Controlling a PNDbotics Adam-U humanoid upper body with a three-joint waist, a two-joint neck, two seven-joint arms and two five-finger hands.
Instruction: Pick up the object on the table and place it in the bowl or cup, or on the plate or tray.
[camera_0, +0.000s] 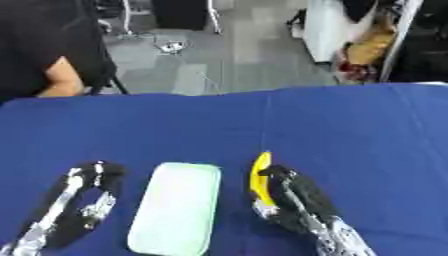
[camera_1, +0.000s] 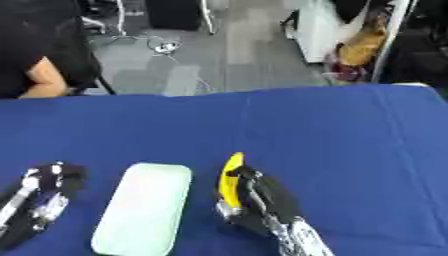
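Observation:
A yellow banana (camera_0: 260, 176) lies on the blue table just right of a pale green oblong tray (camera_0: 178, 206). My right hand (camera_0: 293, 200) comes in from the lower right and lies against the banana's right side, with its fingers curled around the fruit's near half. The banana's far tip pokes out beyond the fingertips. My left hand (camera_0: 83, 200) hovers left of the tray with relaxed fingers pointing up, holding nothing.
The blue tablecloth (camera_0: 350, 130) covers the whole work surface, with its far edge across the middle of the view. A person in black sits beyond the far left corner. Grey floor and furniture lie beyond the table.

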